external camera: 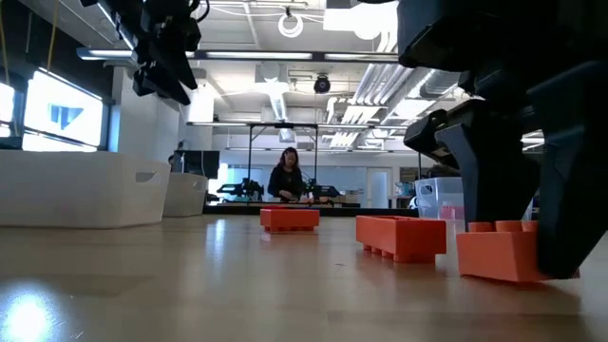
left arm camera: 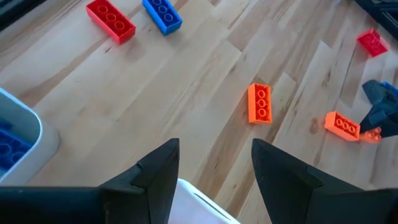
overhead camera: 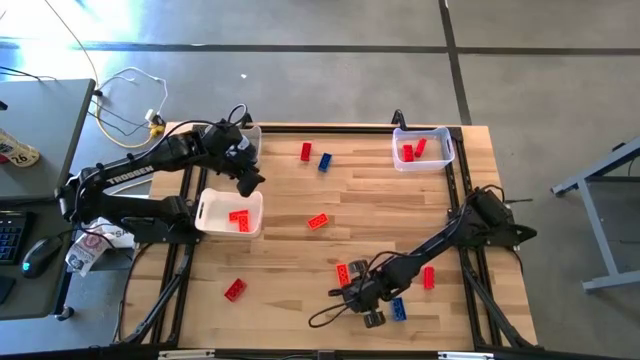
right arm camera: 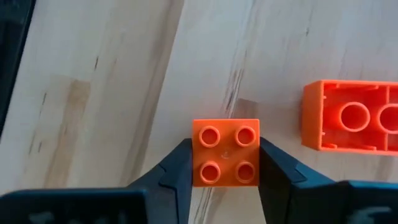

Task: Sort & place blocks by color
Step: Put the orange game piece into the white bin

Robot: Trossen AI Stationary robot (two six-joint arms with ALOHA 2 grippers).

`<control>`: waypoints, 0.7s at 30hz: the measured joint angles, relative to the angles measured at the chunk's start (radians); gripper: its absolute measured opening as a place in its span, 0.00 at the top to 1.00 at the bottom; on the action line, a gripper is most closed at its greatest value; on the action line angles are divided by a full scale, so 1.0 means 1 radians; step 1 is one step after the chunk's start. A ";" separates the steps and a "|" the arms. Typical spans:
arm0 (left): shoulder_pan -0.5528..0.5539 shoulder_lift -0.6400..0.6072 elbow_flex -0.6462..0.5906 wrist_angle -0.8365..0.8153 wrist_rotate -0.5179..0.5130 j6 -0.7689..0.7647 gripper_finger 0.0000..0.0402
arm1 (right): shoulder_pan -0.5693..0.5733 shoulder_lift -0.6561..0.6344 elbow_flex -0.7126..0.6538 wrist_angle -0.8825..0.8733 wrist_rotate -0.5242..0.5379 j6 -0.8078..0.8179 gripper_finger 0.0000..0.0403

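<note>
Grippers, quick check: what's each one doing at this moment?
Left gripper: open, empty, raised over the white bin.
Right gripper: fingers closed against a small orange block on the table.

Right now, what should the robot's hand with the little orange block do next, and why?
Probably lift straight up. The right gripper has its fingers pressed on both sides of the small orange brick, which sits on the table, not yet in any bin.

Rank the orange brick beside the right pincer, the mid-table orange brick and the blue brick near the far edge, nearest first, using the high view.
1. Orange brick beside it, right by the right pincer, which grips a small orange brick.
2. Mid-table orange brick, centre.
3. Blue brick, near the far edge.
</note>
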State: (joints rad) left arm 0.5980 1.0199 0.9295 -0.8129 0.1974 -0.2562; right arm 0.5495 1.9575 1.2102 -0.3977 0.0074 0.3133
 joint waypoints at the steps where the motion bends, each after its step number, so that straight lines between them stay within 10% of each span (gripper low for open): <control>1: 0.000 0.000 0.000 0.002 0.000 0.009 0.54 | -0.002 -0.004 0.000 0.001 -0.002 0.009 0.73; 21: -0.065 0.001 0.000 0.077 0.000 0.210 0.54 | -0.178 -0.180 -0.002 0.169 0.155 -0.064 0.73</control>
State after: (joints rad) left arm 0.5333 1.0210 0.9295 -0.7363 0.1978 -0.0463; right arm 0.3716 1.7777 1.2085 -0.2284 0.1621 0.2492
